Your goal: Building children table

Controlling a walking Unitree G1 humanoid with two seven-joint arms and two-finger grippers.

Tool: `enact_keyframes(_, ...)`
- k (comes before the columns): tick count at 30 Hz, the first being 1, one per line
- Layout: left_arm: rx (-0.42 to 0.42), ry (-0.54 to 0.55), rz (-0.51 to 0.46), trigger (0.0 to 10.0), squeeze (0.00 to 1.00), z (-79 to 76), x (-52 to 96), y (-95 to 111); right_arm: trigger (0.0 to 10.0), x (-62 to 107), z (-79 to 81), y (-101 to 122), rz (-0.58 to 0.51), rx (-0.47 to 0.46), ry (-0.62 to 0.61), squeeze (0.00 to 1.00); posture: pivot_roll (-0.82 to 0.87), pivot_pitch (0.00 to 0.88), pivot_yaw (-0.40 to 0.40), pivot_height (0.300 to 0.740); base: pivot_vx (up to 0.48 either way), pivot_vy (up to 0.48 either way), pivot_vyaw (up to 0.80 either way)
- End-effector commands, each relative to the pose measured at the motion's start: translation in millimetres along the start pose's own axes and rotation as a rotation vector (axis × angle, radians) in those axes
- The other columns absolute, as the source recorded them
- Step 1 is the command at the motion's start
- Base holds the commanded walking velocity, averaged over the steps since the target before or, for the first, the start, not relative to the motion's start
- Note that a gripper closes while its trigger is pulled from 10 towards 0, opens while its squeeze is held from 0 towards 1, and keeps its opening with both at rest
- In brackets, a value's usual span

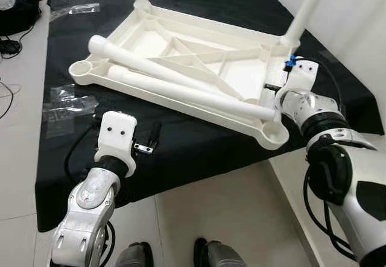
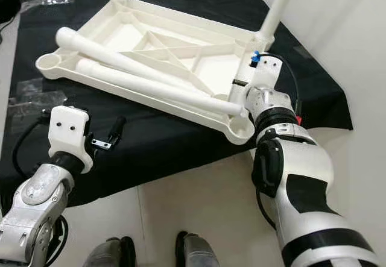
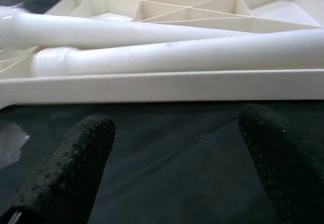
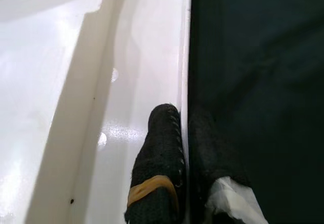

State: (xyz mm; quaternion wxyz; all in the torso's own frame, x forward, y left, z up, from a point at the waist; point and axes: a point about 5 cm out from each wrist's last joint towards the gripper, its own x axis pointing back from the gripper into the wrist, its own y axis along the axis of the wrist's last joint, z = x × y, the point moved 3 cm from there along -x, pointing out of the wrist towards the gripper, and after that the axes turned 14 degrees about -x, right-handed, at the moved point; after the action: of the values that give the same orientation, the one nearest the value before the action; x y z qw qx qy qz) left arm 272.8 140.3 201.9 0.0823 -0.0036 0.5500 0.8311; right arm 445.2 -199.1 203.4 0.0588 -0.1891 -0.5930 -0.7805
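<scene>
Here two loose legs [image 1: 181, 80] lie inside the upturned tabletop [image 1: 241, 68], right hand [image 4: 185, 133] pinching its rim

Glossy plastic tabletop [image 1: 241, 68], matt black cloth [image 1: 199, 140]

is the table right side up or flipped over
Flipped over: the table top lies underside up on the black cloth, ribs showing, two legs pointing up.

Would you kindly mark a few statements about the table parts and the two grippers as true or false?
1. The white tabletop lies upside down on a black cloth. True.
2. All four legs are fitted. False: two loose legs lie across the frame.
3. The right gripper pinches the tabletop's rim. True.
4. The left gripper holds a leg. False: it is open above the cloth.
</scene>
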Motion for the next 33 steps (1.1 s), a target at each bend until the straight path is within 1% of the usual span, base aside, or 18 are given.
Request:
enact_keyframes(1,-0.021,0.002,-0.004,10.0,0.00,0.8,3.3,1,0.0,8.9,55.0,18,-0.074,0.150,0.279,0.00,0.02,0.192,-0.104,0.740,0.000,0.000,0.00)
enact_keyframes(2,-0.021,0.001,-0.004,10.0,0.00,0.5,3.3,1,0.0,9.4,58.4,16,-0.072,0.173,0.301,0.00,0.02,0.192,-0.104,0.740,0.000,0.000,0.00)
enact_keyframes(4,-0.021,0.001,-0.004,10.0,0.00,0.5,3.3,1,0.0,9.4,58.4,16,-0.072,0.173,0.301,0.00,0.02,0.192,-0.104,0.740,0.000,0.000,0.00)
enact_keyframes(5,-0.018,0.001,-0.003,10.0,0.00,0.3,3.2,1,0.0,10.3,64.1,13,-0.059,0.196,0.340,0.00,0.02,0.194,-0.106,0.740,0.000,0.000,0.00)
enact_keyframes(6,-0.018,0.001,-0.003,10.0,0.00,0.3,3.2,1,0.0,10.3,64.1,13,-0.059,0.196,0.340,0.00,0.02,0.194,-0.106,0.740,0.000,0.000,0.00)
enact_keyframes(8,-0.017,0.002,-0.003,10.0,0.00,0.1,2.8,1,0.0,10.8,69.0,6,-0.041,0.258,0.382,0.00,0.02,0.197,-0.104,0.740,0.000,0.000,0.00)
enact_keyframes(10,-0.014,0.004,-0.002,10.0,0.00,-0.1,2.7,1,0.0,9.9,66.5,5,-0.034,0.258,0.364,0.00,0.02,0.197,-0.104,0.740,0.000,0.000,0.00)
enact_keyframes(12,-0.014,0.005,-0.002,10.0,0.00,-0.5,2.6,1,0.0,8.7,61.5,7,-0.034,0.239,0.331,0.00,0.01,0.198,-0.106,0.740,0.000,0.000,0.00)
enact_keyframes(16,-0.007,0.007,-0.006,10.0,0.00,-1.8,2.9,2,0.0,5.6,43.0,13,-0.041,0.137,0.187,0.00,0.01,0.197,-0.107,0.740,0.000,0.000,0.00)
enact_keyframes(20,-0.001,0.006,-0.008,10.0,0.00,-2.8,3.2,3,0.0,4.6,30.5,16,-0.048,0.057,0.091,0.00,0.01,0.200,-0.108,0.740,0.000,0.000,0.00)
enact_keyframes(21,-0.001,0.006,-0.008,10.0,0.00,-2.8,3.2,3,0.0,4.6,30.5,16,-0.048,0.057,0.091,0.00,0.01,0.200,-0.108,0.740,0.000,0.000,0.00)
enact_keyframes(22,0.000,0.005,-0.009,10.0,0.00,-3.2,3.1,4,0.0,4.4,27.5,17,-0.050,0.034,0.073,0.00,0.01,0.199,-0.111,0.740,0.000,0.000,0.00)
enact_keyframes(23,0.000,0.004,-0.009,10.0,0.00,-3.5,3.0,4,0.0,4.2,22.7,18,-0.054,0.030,0.040,0.00,0.01,0.198,-0.109,0.740,0.000,0.000,0.00)
enact_keyframes(25,0.000,0.004,-0.009,10.0,0.00,-3.7,2.9,4,0.0,4.1,19.4,18,-0.058,0.030,0.018,0.00,0.01,0.198,-0.109,0.740,0.000,0.000,0.00)
enact_keyframes(27,0.001,0.006,-0.013,10.0,0.00,-3.7,2.6,5,0.0,4.6,5.2,25,-0.095,-0.030,-0.065,0.00,0.01,0.196,-0.112,0.740,0.000,0.000,0.00)
enact_keyframes(28,0.001,0.006,-0.013,10.0,0.00,-3.7,2.6,5,0.0,4.6,5.2,25,-0.095,-0.030,-0.065,0.00,0.01,0.196,-0.112,0.740,0.000,0.000,0.00)
enact_keyframes(30,0.002,0.008,-0.014,10.0,0.00,-3.1,2.5,5,0.0,5.8,-4.0,31,-0.124,-0.098,-0.118,0.00,0.01,0.196,-0.112,0.740,0.000,0.000,0.00)
enact_keyframes(33,0.001,0.009,-0.014,10.0,0.00,-3.0,2.4,5,0.0,6.4,-6.6,33,-0.133,-0.112,-0.134,0.00,0.01,0.196,-0.111,0.740,0.000,0.000,0.00)
